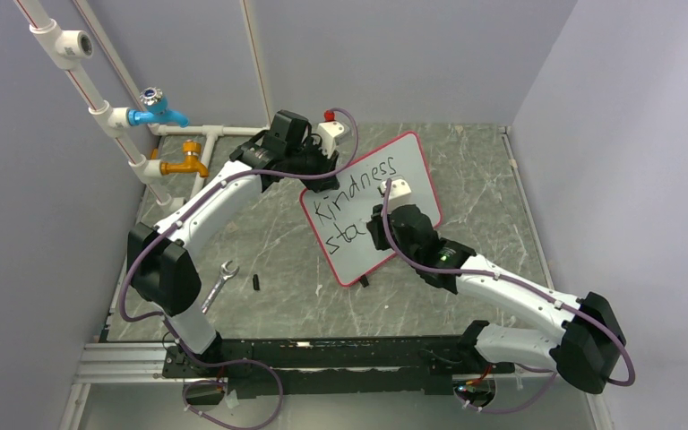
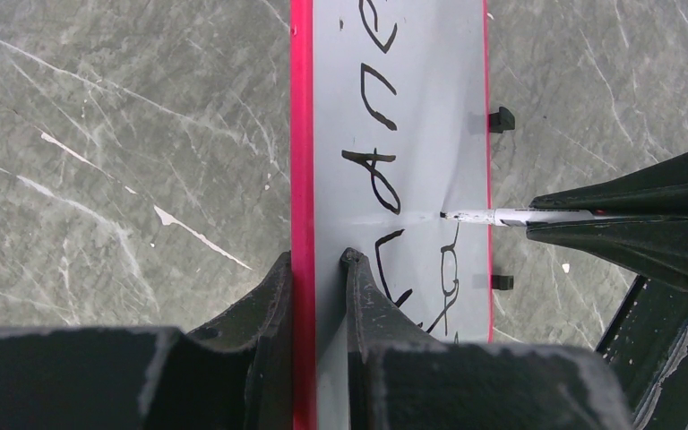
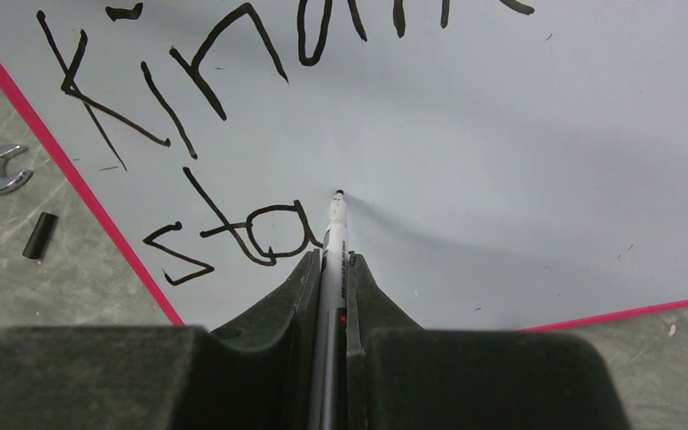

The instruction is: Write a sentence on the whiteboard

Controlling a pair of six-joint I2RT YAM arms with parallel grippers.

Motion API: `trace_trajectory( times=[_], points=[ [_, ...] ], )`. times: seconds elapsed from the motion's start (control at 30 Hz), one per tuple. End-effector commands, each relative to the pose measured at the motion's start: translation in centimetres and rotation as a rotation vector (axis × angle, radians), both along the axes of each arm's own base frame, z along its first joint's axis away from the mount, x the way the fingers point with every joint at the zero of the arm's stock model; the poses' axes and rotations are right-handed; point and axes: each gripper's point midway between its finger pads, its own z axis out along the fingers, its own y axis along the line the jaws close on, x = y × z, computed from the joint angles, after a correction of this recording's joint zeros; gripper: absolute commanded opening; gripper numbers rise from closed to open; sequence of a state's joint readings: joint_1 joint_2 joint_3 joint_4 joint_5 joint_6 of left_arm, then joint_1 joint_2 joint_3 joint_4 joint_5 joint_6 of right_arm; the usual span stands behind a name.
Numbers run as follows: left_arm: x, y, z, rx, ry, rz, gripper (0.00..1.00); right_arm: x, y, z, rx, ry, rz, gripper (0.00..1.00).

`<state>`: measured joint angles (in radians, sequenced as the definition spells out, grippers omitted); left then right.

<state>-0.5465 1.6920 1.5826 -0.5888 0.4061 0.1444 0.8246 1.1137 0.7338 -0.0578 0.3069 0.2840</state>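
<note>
We see left gripper (image 2: 319,262) clamped on the whiteboard (image 2: 439,107) rim, right gripper (image 3: 331,262) pinching a marker (image 3: 335,224), tip on board.

This looks like a robotics lab test cell: plain lilac-grey walls (image 1: 394,54) box in a marbled grey worktop (image 1: 269,242), two white arms (image 1: 224,193) are bolted to a metal rail (image 1: 125,363) at its near edge, and left of the left end effector (image 2: 315,260) white pipes (image 1: 98,98) carry a blue tap (image 1: 157,109) and an orange tap (image 1: 188,163).

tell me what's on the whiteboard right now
Black writing: "Kindness" above "sta", with the marker tip just after the "a". The right arm covers part of the board's right side from above.
</note>
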Motion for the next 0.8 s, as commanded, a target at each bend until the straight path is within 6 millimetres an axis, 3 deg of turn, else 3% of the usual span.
trace_trajectory(
  times=[0.0,0.5,0.77],
  points=[
    [-1.6,3.7,-5.5,0.277,0.056,-0.012,0.00,0.6,0.7,0.8,0.053,-0.031,0.003,0.00],
    [-1.6,3.8,-5.6,0.281,0.057,-0.012,0.00,-1.3,-1.0,-2.0,0.037,0.033,-0.007,0.00],
    [-1.6,3.8,-5.6,0.278,0.057,-0.012,0.00,-1.6,-1.1,-1.5,0.045,0.033,-0.002,0.00]
  ],
)
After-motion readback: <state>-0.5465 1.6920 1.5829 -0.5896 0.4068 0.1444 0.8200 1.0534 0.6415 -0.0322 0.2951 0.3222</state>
